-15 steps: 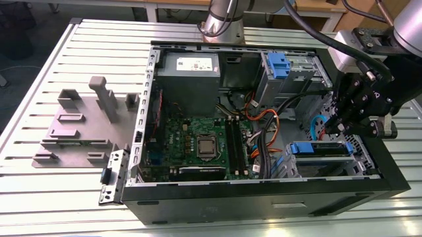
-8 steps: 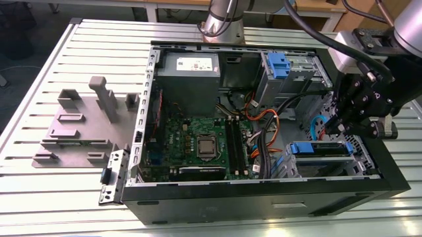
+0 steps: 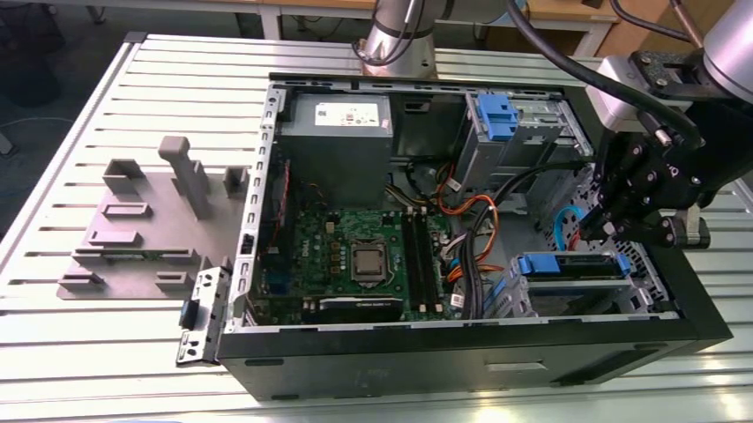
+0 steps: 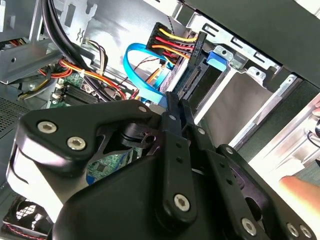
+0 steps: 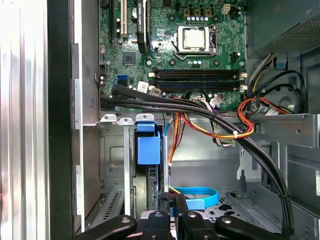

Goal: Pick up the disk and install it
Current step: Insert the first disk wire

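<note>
The disk [image 3: 565, 266] sits in the drive cage at the front corner of the open computer case [image 3: 471, 348], on the exterior view's right. Its blue carrier bracket [image 5: 148, 149] shows edge-on in the slot in the first wrist view, and its blue tab [image 4: 217, 58] in the second wrist view. My black gripper [image 3: 588, 231] hangs just above that cage. The fingers [image 4: 172, 107] stand close together most likely with something thin between them. In both wrist views the gripper [image 5: 171, 201] points at the disk's cable end, close to it; I cannot tell whether they touch.
Black, orange and yellow cable bundles [image 5: 210, 117] and a blue flat cable [image 5: 197, 192] cross the case beside the cage. A second blue-handled carrier [image 3: 495, 115] tops the rear cage. The motherboard [image 3: 353, 256] lies mid-case. A grey slotted holder stand [image 3: 141, 229] is on the table, left.
</note>
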You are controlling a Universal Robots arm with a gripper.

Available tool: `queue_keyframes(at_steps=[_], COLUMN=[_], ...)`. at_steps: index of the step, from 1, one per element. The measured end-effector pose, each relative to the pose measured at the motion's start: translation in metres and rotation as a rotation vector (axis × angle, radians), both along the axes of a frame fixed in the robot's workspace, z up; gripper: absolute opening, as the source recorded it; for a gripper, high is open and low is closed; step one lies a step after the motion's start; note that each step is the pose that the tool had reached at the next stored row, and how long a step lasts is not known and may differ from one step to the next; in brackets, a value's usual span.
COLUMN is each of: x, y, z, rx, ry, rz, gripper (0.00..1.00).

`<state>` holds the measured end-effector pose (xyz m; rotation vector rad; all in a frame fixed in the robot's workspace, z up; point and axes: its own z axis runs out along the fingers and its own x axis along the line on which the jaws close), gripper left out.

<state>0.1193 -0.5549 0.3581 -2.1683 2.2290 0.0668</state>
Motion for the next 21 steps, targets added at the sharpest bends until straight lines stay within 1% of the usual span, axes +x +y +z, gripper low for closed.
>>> queue_keyframes(at_steps=[8, 10, 21], x=[0.0000, 0.0000, 0.0000], y=[0.0000, 0.0000, 0.0000], z=[-0.0001, -0.0007, -0.0014], rx=[0.0001, 0.0002, 0.0001], ry=[-0.0007, -0.0020, -0.0036], rz=[0.006, 0.006, 0.006], gripper=[0.16, 0.16, 0.16])
